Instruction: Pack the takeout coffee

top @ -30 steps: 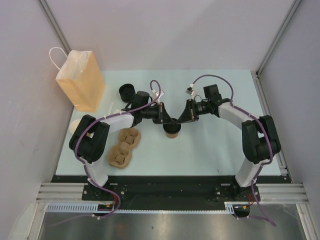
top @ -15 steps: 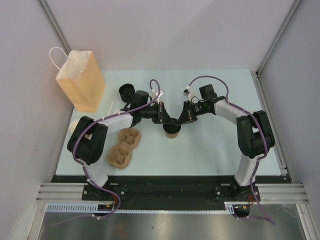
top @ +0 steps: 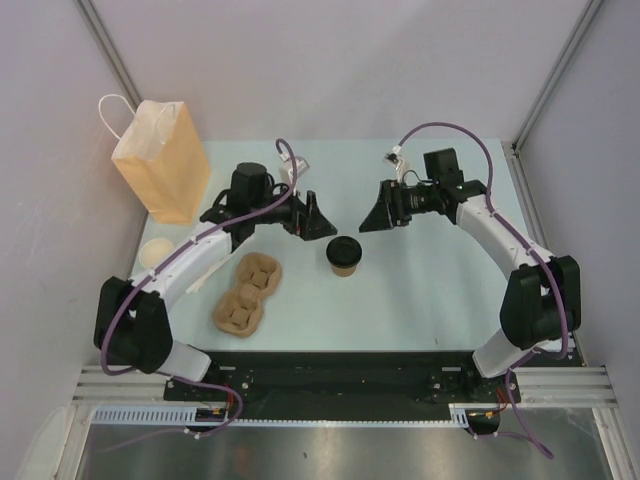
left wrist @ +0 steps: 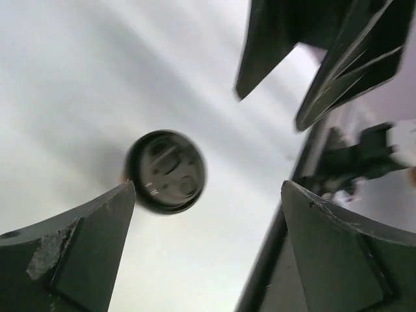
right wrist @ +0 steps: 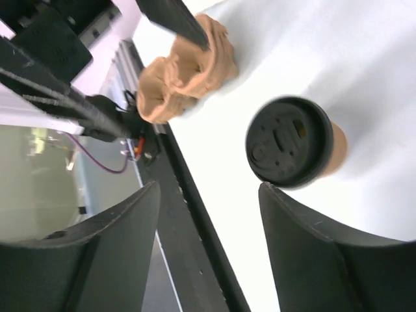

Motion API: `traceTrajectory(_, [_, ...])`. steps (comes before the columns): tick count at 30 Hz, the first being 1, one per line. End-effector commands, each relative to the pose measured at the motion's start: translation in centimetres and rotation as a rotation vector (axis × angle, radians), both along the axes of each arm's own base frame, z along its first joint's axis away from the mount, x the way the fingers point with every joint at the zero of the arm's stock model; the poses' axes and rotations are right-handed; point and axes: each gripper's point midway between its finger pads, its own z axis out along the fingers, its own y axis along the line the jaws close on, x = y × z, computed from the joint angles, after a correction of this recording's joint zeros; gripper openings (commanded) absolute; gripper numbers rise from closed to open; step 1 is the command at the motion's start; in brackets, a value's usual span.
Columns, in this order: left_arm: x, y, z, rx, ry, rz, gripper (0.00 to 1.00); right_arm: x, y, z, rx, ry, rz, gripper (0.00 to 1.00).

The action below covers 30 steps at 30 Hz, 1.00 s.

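Pale table (top: 450,290), takeout coffee (top: 343,255) upright, clear of edges

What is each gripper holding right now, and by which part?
Nothing: the left gripper and right gripper are both open, apart from the small brown paper cup with round black plastic lid, which stands untouched.

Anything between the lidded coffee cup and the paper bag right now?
Only the left arm: its wrist and the open left gripper lie across the straight line from the coffee to the paper bag. The pulp cup carrier lies nearer the arm bases, off that line.
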Motion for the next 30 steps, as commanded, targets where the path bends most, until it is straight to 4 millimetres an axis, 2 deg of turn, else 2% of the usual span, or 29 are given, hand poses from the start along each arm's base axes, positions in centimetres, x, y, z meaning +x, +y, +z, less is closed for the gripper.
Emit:
traceTrajectory(1, [-0.6, 3.2, -1.8, 0.217, -0.228, -0.047, 0.99, -1.1, -2.2, -1.1, -0.12, -0.023, -0.001, 0.7])
traceTrajectory(4, [-0.4, 4.5, -3.0, 0.334, -0.314, -0.063, 0.99, -1.0, -3.1, -2.1, -0.191, -0.033, -0.023, 0.74])
traceTrajectory(8, [-1.2, 4.9, -4.2, 0.405, -0.364, -0.124, 0.99, -1.4, -4.0, -3.8, -0.266, -0.008, -0.026, 0.75])
traceTrajectory(11, [-2.5, 4.1, -5.5, 0.441, -0.44, -0.198, 0.99, -1.7, -4.4, -4.4, -0.286, 0.017, -0.022, 0.75])
traceTrajectory(17, [-2.8, 2.5, -7.9, 0.447, -0.484, -0.278, 0.99, -1.8, -4.7, -5.5, -0.318, 0.043, -0.017, 0.74])
traceTrajectory(22, [-2.3, 0.3, -6.8, 0.456, -0.495, -0.278, 1.0, -1.8, -4.9, -5.7, -0.327, 0.053, -0.029, 0.73])
traceTrajectory(26, [-2.9, -1.7, -5.6, 0.442, -0.478, -0.234, 0.99, -1.2, -5.5, -5.3, -0.311, 0.061, -0.063, 0.74])
traceTrajectory(30, [-2.5, -3.1, -4.6, 0.432, -0.42, -0.189, 1.0, -0.3, -6.6, -5.0, -0.282, 0.081, -0.109, 0.75])
